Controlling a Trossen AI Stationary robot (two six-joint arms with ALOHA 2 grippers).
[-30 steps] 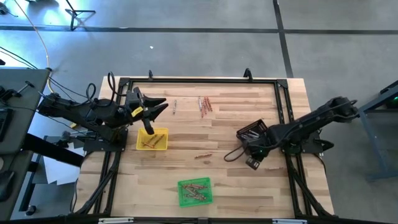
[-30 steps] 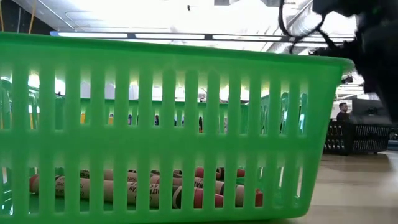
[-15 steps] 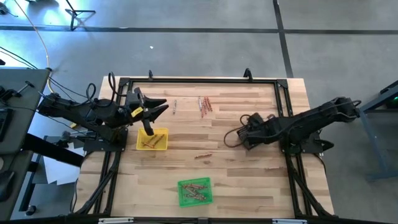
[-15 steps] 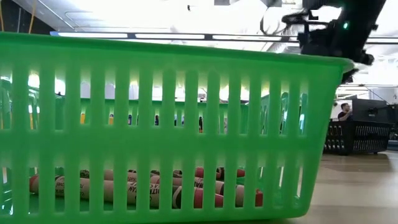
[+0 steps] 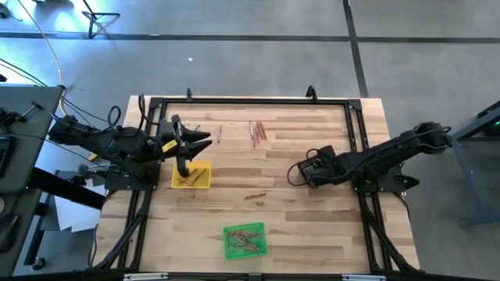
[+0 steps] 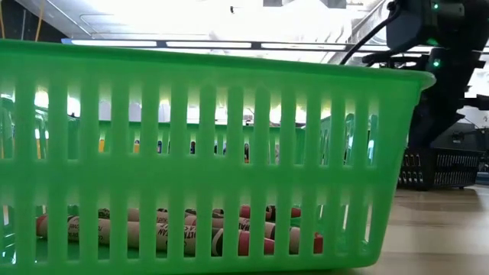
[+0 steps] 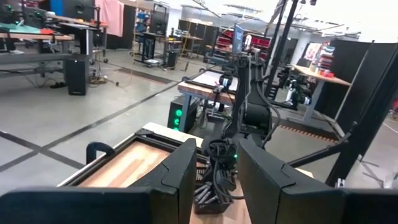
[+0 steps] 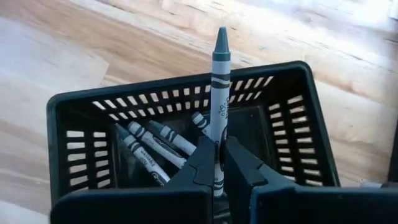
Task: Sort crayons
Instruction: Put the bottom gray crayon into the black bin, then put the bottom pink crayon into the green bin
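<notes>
Three trays: a green tray [image 5: 244, 240], a yellow tray [image 5: 192, 175] and a black tray [image 8: 186, 134] are set on the wooden table [image 5: 312, 226], the green one at the near edge.
Green tray: brown and red-tipped crayons [image 6: 176, 229] are seen lying on its floor through the slatted wall in the low view.
Loose crayon: one reddish-orange crayon [image 5: 255, 195] is seen on the bare wood beyond the green tray, between it and the far half of the table.
Yellow tray: it stands beyond and left of the green tray; a few orange crayons [image 5: 187, 180] lie inside it.
Left gripper [image 5: 184, 162]: it is held over the yellow tray's far edge, fingers parted, with nothing seen between them.
Right gripper [image 8: 221, 163]: it is found beyond and right of the green tray, directly above the black tray, fingers clamped on a grey crayon [image 8: 219, 81] held upright with its tip pointing away from the wrist.
Black tray: several grey-white crayons [image 8: 152, 148] lie slanted inside it, under the held crayon.
Far crayons: a small cluster of reddish crayons [image 5: 257, 131] lies farthest from the green tray, with one thin pale stick [image 5: 219, 133] to its left.
</notes>
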